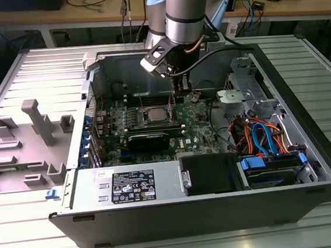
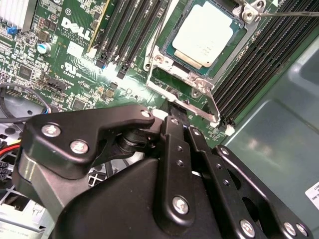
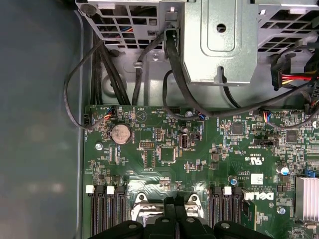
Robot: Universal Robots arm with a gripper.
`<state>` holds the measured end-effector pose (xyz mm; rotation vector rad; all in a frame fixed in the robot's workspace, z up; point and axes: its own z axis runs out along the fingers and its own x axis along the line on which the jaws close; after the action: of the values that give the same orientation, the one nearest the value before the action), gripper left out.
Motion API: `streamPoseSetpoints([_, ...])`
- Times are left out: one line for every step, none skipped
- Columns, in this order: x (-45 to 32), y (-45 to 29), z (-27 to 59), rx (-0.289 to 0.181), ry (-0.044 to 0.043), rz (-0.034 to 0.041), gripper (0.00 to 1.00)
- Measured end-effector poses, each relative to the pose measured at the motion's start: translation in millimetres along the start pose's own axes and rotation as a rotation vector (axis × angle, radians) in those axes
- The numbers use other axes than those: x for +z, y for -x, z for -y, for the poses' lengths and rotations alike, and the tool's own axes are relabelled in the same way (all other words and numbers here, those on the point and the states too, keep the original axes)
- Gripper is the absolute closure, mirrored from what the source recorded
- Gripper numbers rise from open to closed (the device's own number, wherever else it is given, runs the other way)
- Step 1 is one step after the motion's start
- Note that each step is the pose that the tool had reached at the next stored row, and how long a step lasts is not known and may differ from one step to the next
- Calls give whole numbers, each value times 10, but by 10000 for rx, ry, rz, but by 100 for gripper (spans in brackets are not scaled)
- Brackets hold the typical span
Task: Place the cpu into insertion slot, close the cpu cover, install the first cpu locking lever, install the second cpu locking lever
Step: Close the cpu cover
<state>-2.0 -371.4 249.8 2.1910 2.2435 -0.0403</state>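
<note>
Your end effector (image 2: 182, 119), fingers pressed together on nothing visible, touches the near edge of the cpu cover (image 2: 177, 69); beyond, the cpu (image 2: 207, 35) sits under it, mid motherboard (image 2: 75, 64); cover looks thin, stiff, springy, so push its edge tab.

the cpu (image 2: 207, 36) lies in the insertion slot (image 2: 179, 79) on the motherboard (image 2: 75, 74), between long slots (image 2: 132, 35); the gripper (image 2: 178, 110) is just beside it.

Grey arm (image 1: 185, 13) hanging near-vertical, wrist turned downward, black tool (image 1: 180, 90) pointing straight down, its two fingers (image 3: 170, 214) pressed together
</note>
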Motion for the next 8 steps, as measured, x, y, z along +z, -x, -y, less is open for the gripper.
streamPoseSetpoints([0,0,7,0,0,-1,89])
streamPoseSetpoints([0,0,12,0,0,0,89])
streamPoseSetpoints([1,-1,22,1,0,-1,89])
streamPoseSetpoints([1,-1,29,1,0,0,89])
streamPoseSetpoints([1,-1,33,1,0,0,89])
streamPoseSetpoints([1,-1,37,0,0,0,89])
streamPoseSetpoints([1,-1,41,0,0,0,89])
streamPoseSetpoints([1,-1,45,1,0,0,89])
